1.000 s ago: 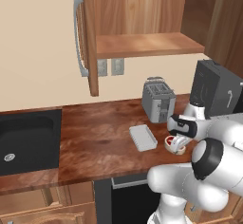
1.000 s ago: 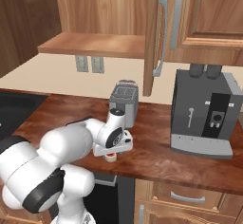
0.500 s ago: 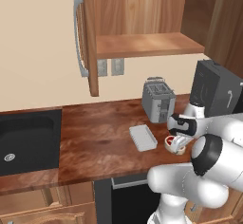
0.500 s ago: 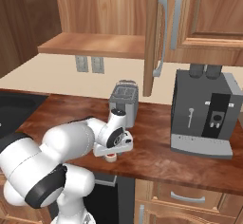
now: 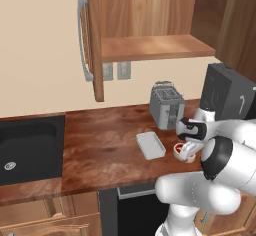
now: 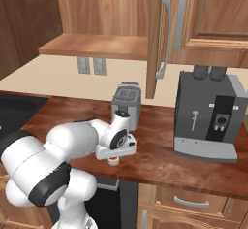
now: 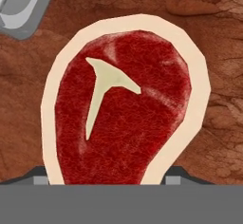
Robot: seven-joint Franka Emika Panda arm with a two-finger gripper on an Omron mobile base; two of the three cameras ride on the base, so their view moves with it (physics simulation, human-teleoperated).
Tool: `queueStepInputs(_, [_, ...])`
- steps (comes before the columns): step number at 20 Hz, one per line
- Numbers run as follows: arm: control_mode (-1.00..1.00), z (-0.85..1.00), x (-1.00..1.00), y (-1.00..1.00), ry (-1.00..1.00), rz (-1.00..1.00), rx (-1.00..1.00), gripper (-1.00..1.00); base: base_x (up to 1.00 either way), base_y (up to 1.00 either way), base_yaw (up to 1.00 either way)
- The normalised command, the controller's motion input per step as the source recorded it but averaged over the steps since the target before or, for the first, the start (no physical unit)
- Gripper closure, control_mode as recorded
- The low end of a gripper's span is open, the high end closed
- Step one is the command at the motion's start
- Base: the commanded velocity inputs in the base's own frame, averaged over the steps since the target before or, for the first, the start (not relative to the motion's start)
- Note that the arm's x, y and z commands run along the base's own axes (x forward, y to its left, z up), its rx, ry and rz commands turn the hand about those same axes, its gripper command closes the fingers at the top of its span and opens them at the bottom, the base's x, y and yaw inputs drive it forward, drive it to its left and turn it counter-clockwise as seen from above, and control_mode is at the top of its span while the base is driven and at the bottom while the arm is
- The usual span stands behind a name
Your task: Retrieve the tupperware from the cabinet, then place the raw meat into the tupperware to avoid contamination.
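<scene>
The raw meat, a red steak with a cream fat rim, lies flat on the wooden counter. It lies right of the tupperware, a shallow pale square container whose corner shows at the top left of the hand view. My gripper is down on the steak, pointing straight at the counter. The dark fingertips press against the steak's rim on both sides, with no gap showing. From the right, the hand covers most of the meat. The cabinet stands open, its shelf bare.
A silver toaster stands just behind the gripper. A black coffee machine sits to its right. The open cabinet door hangs over the counter on the left, above a dark sink. The counter's front edge is close below the hand.
The hand has sunk a little onto the steak and then held still. The steak and the tupperware have not moved.
</scene>
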Motion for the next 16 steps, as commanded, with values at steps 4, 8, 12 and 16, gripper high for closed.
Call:
queueStepInputs(4, [-1.0,-0.03,0.0,0.0,0.01,0.0,0.0,1.0,0.0,0.0,0.0])
queueStepInputs(8, [-1.0,0.0,0.0,0.0,0.0,0.0,0.0,1.0,0.0,0.0,0.0])
queueStepInputs(12, [-1.0,0.01,-0.03,0.0,0.0,0.0,0.0,1.0,0.0,0.0,0.0])
queueStepInputs(16, [-1.0,0.21,-0.03,0.0,0.0,0.01,0.0,1.0,0.0,0.0,0.0])
